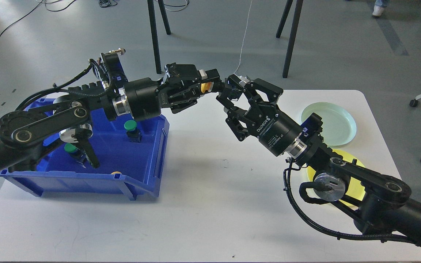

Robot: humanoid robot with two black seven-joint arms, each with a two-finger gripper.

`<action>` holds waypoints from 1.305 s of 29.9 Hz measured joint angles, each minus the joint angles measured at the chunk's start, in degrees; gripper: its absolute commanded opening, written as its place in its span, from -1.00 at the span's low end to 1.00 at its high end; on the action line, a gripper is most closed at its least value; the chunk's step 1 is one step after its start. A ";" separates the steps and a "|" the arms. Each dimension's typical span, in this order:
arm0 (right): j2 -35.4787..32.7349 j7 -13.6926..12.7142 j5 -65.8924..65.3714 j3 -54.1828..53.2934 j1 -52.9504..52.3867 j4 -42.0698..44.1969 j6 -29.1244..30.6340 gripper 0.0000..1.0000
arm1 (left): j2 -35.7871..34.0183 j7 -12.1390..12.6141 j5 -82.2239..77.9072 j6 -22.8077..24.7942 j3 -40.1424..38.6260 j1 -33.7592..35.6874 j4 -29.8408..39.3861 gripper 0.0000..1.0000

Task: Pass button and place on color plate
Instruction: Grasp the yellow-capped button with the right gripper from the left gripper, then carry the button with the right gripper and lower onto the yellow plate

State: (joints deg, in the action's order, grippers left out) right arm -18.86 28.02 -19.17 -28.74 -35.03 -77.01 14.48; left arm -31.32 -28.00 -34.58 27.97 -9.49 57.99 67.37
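Right between the two pincers, up above the white table (203, 204), is where the yellow button (206, 87) sits: the left gripper (216, 87) is clamped on it, with the round yellow cap peeking out between its black fingers and the boxy blue-grey body poking out past the tips toward the right. The right gripper (234, 98) has its jaws spread wide around that protruding end (can't tell if its fingers actually touch it yet, it's all dark metal on dark metal there). Behind the right gripper's wrist, well off to its rear, lies a shallow pale green plate (336, 126), round and glossy, and nearer along that arm a bright yellow plate (356, 184), mostly hidden by the elbow joint. Under the left arm sits a blue plastic bin (148, 160) with chunky molded walls, holding two green-capped buttons (130, 126) on dark square bodies.
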 measured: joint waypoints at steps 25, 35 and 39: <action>-8.58 -0.01 -0.13 -3.04 1.95 -1.00 -0.70 -0.92 | 0.65 -0.01 0.12 0.02 -0.01 0.00 0.03 0.58; -23.41 -0.01 -0.46 -7.20 16.67 -1.64 -13.08 -0.91 | 0.64 0.01 0.24 0.02 -0.10 0.04 -0.06 0.59; -25.66 -0.02 -3.82 -5.70 22.53 -1.33 -25.97 -0.91 | 0.65 0.01 1.05 0.02 -0.10 0.04 -0.07 0.59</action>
State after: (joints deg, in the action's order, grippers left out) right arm -44.52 28.00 -23.00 -34.44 -12.50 -78.34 -11.49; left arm -30.67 -27.99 -33.53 28.00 -9.59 58.03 67.30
